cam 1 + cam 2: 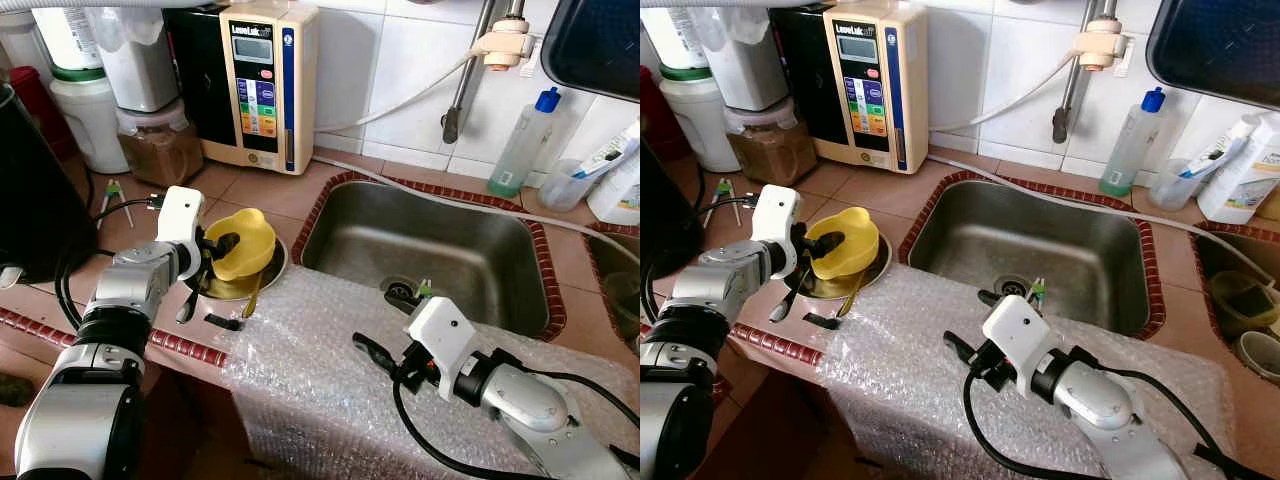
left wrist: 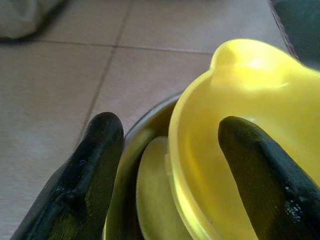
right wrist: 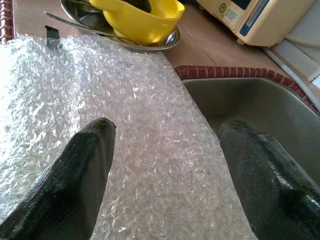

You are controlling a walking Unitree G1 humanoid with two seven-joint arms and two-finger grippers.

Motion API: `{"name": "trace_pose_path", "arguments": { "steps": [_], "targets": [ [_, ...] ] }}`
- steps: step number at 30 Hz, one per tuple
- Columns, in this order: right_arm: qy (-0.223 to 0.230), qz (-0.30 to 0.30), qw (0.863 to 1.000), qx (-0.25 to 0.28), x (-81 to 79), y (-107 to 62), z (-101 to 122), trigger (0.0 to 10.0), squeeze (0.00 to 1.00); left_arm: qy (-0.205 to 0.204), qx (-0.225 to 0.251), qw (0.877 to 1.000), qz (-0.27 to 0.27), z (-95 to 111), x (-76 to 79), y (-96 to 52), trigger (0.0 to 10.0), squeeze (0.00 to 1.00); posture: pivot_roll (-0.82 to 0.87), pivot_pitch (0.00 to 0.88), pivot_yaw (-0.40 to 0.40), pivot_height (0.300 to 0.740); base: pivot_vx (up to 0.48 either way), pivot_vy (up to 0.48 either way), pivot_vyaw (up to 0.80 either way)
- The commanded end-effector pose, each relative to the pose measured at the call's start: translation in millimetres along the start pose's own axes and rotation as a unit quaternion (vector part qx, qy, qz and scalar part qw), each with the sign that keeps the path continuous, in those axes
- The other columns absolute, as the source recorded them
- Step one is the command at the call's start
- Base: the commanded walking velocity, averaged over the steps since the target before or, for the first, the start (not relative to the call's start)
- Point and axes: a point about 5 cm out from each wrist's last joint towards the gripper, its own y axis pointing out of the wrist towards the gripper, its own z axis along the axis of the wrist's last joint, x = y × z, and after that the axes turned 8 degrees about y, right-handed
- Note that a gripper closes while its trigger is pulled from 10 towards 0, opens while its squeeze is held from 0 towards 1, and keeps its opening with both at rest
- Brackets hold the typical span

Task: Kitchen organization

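Note:
A yellow plastic bowl (image 1: 248, 248) lies tilted in a shallow steel dish (image 1: 268, 281) on the tiled counter, left of the sink. My left gripper (image 1: 210, 278) is open and straddles the bowl's near rim. One black finger sits inside the bowl and the other hangs outside by the dish. In the left wrist view the yellow bowl (image 2: 250, 125) overlaps a steel spoon in the dish. My right gripper (image 1: 375, 318) hovers open over a sheet of bubble wrap (image 1: 320, 370) with nothing between its fingers (image 3: 80, 180).
A steel sink (image 1: 440, 250) opens just behind the bubble wrap. A spoon (image 1: 250, 296) leans out of the dish, and a small black piece (image 1: 222, 321) lies beside it. A water ioniser (image 1: 265, 80), jars (image 1: 160, 140) and a soap bottle (image 1: 522, 140) line the back wall.

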Motion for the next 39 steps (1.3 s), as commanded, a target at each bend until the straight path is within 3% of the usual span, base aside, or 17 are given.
{"name": "trace_pose_path", "arguments": {
  "steps": [1,11,26,39],
  "targets": [
    [-0.010,-0.001,1.000,0.006,0.6,1.5,3.4,10.0,0.00,0.002,0.026,1.000,0.018,13.5,-3.0,0.4,0.0,0.00,0.05,0.000,0.015,0.740,0.000,0.000,0.00],
    [-0.016,-0.005,1.000,0.007,3.5,4.0,3.0,10.0,0.00,0.016,0.087,0.995,0.056,29.7,-9.0,-2.2,0.0,0.00,0.05,0.000,0.013,0.740,0.000,0.000,0.00],
    [-0.024,-0.012,1.000,0.007,6.9,6.1,1.8,10.0,0.00,0.020,0.121,0.990,0.064,34.1,-6.9,-2.0,0.0,0.00,0.05,0.000,0.013,0.740,0.000,0.000,0.00],
    [-0.025,-0.018,0.999,0.005,9.5,7.4,0.1,10.0,0.00,0.050,0.236,0.969,0.052,56.3,3.6,-9.3,0.0,0.00,0.05,0.000,0.009,0.740,0.000,0.000,0.00]
  ]
}}
